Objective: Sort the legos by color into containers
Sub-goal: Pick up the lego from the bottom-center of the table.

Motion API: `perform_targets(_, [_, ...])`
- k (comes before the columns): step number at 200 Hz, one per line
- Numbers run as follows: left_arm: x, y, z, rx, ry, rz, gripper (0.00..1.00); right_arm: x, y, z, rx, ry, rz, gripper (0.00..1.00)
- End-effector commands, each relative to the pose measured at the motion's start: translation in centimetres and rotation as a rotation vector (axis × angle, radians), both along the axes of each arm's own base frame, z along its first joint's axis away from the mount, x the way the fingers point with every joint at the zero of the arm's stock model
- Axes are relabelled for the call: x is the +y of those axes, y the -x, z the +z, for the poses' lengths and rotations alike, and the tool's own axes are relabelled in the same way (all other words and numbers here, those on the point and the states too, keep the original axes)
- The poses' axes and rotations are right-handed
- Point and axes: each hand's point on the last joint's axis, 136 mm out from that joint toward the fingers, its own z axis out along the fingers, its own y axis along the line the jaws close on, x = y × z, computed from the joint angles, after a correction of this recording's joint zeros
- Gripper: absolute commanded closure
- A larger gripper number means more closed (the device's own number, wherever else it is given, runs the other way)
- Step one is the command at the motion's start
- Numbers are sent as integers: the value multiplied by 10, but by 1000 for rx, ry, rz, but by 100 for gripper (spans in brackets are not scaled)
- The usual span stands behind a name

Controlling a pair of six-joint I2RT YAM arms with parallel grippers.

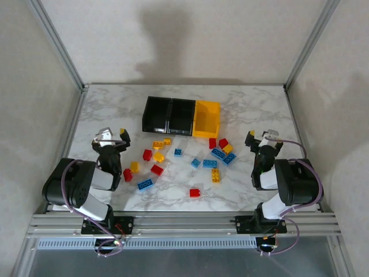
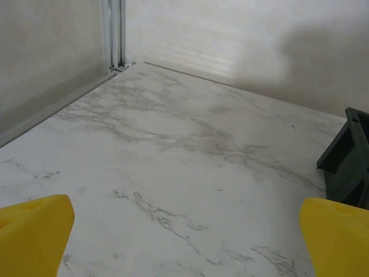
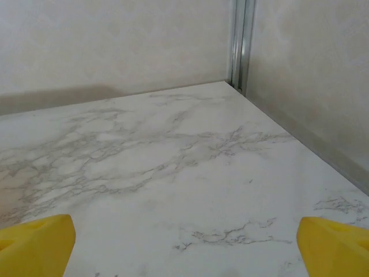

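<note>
Red, blue and yellow legos lie scattered mid-table, among them a red one [image 1: 157, 169], a blue one [image 1: 145, 184] and a yellow one [image 1: 215, 175]. Behind them stand three containers in a row: two black bins [image 1: 157, 113] [image 1: 181, 115] and a yellow bin [image 1: 207, 118]. My left gripper [image 1: 112, 135] [image 2: 184, 242] is left of the pile and open, its yellow fingertips [image 2: 31, 231] wide apart over bare marble. My right gripper [image 1: 261, 135] [image 3: 184, 248] is right of the pile, also open with nothing between its fingertips [image 3: 337, 245]. A black bin's corner [image 2: 346, 161] shows at the right of the left wrist view.
The marble table [image 1: 115, 109] is fenced by metal frame posts [image 1: 57, 46] and pale walls on three sides. Bare tabletop lies at the far left, the far right and in front of the pile.
</note>
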Motion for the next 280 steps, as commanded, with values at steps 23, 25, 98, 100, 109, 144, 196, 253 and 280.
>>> perform_targets(23, [-2,-5,10,-27,-12,-19,1,0,-2,11,-43,-6,-8,1])
perform_targets(25, [-2,-5,9,-25,-12,-19,0,0,-2,11,-42,-6,-9,1])
perform_targets(98, [-1,-5,10,-27,-12,-18,1,0,-2,10,-42,-6,-8,1])
perform_targets(100, [-1,-5,10,-27,-12,-18,1,0,-2,11,-43,-6,-8,1])
perform_targets(109, [-1,-5,10,-26,-12,-18,0,-1,-2,11,-43,-6,-9,1])
perform_targets(144, [-1,-5,11,-30,-10,-19,1,0,-2,11,-43,-6,-9,1])
perform_targets(196, [-1,-5,10,-29,-8,-22,1,0,-2,10,-42,-7,-8,1])
perform_targets(253, [8,-23,36,36,-4,46,0,10,-20,51,-18,1,49,1])
perform_targets(280, [16,-19,61,-18,69,106,1,15,-20,96,-97,-91,70,1])
